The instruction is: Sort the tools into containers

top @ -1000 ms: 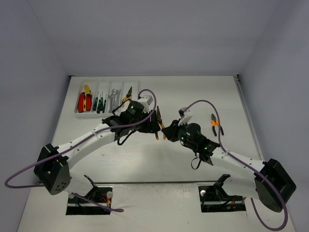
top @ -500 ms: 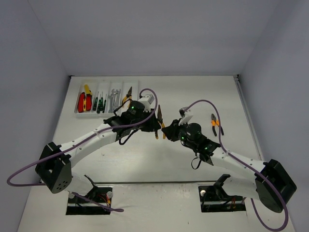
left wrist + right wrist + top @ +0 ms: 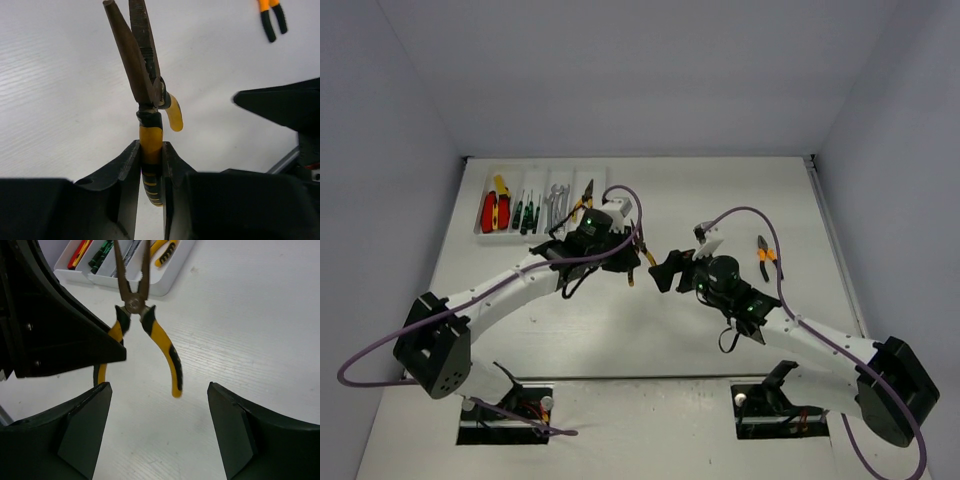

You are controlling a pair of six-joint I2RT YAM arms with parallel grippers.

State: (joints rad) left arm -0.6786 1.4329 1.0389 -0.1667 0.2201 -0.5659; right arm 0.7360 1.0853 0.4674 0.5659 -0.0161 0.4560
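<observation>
Yellow-and-black-handled needle-nose pliers [image 3: 146,75] hang above the table, and my left gripper [image 3: 150,150] is shut on one of their handles. The other handle [image 3: 167,357] swings free, with the nose pointing toward the tray. My right gripper [image 3: 159,392] stands open just to the right of the pliers, its jaws wide apart and touching nothing. In the top view the left gripper [image 3: 634,262] and right gripper [image 3: 668,270] face each other at mid-table. The white tray [image 3: 542,240] at the back left holds red knives [image 3: 492,212], green screwdrivers [image 3: 525,213], wrenches [image 3: 555,205] and pliers [image 3: 585,197].
Another pair of orange-handled pliers [image 3: 765,257] lies on the table to the right, and its handles show in the left wrist view [image 3: 272,17]. The tray's near corner [image 3: 167,285] appears beyond the held pliers. Grey walls enclose the table.
The right gripper has opened and let go of the pliers. The left gripper closed on a handle and now carries them alone, shifted slightly left.
</observation>
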